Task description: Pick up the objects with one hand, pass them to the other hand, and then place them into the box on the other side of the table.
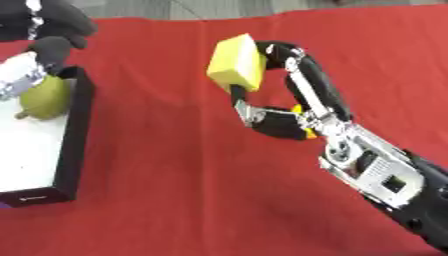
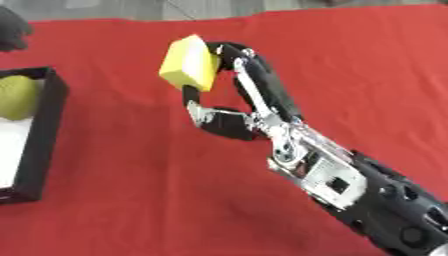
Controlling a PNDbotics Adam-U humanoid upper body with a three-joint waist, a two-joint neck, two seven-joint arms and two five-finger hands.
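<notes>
A table covered with a red cloth fills nearly the whole frame, running from the bottom edge up to a grey strip along the top. The cloth lies mostly flat, with faint creases near the upper middle. At the left edge of the frame a box with black walls and a white floor sits directly on the cloth, its long side running from upper left toward lower left. A small dark purple patch shows at the box's lower left corner; it may be a label or something beneath it, too blurred to tell.
</notes>
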